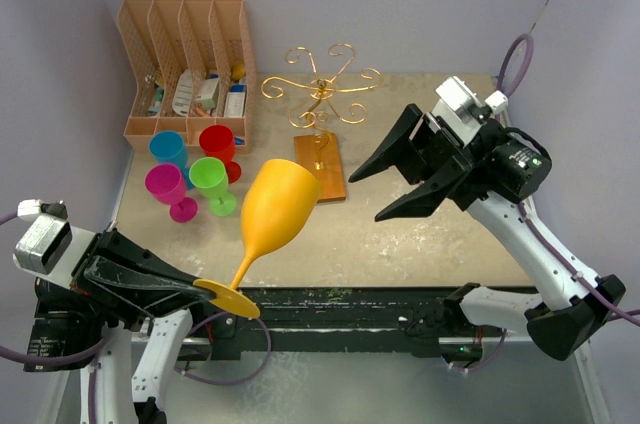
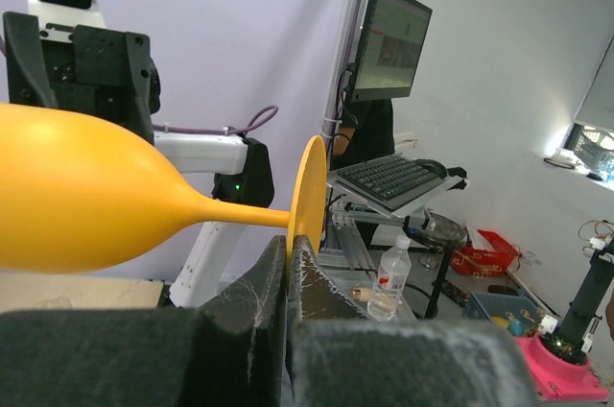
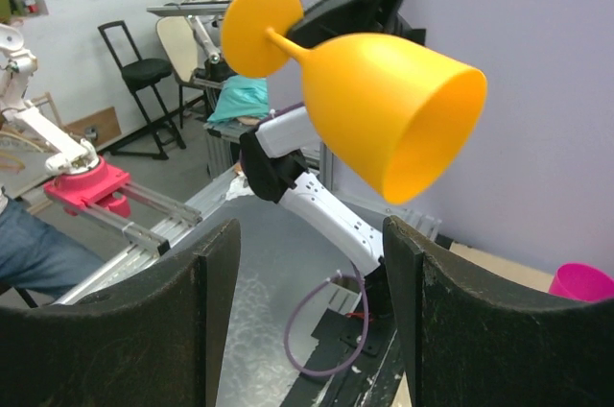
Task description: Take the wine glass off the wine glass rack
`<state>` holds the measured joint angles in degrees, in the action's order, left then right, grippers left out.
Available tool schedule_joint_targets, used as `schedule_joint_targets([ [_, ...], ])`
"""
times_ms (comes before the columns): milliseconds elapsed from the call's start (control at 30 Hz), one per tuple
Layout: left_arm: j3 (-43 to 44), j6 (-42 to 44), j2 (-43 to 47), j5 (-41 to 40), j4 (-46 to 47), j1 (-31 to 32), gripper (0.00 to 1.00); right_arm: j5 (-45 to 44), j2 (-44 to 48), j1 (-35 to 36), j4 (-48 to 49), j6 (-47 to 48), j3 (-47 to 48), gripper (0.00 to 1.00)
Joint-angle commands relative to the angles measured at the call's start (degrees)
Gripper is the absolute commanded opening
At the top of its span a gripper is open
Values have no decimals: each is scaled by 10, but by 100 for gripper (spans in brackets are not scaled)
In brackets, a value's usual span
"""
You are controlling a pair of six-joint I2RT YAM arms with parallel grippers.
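Right at the near edge, the left gripper was clamped shut on the foot of the yellow wine glass, which was held tilted above the front of the table, bowl pointed away. A bit further in, the right gripper was spread wide, nothing held. The gold rack was parked well behind the glass, with four coloured cups grouped off to its left.

Our yellow-orange wine glass is off the wine glass rack, its foot pinched in our left gripper, and it tilts bowl-up over the table's near edge. The gold wire rack stands upright on its wooden base, mid-table toward the far edge.
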<state>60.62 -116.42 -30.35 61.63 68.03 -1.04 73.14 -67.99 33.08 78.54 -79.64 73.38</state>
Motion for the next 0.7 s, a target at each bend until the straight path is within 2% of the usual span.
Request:
schedule_joint_targets([
  [0,-6,-5,-3,-9,13,2,0,-5,-16,15,36,-14,33,63],
  [667,-11,38,-25,-1,-22,5,0,-10,-109,59,65,-33,88,61],
])
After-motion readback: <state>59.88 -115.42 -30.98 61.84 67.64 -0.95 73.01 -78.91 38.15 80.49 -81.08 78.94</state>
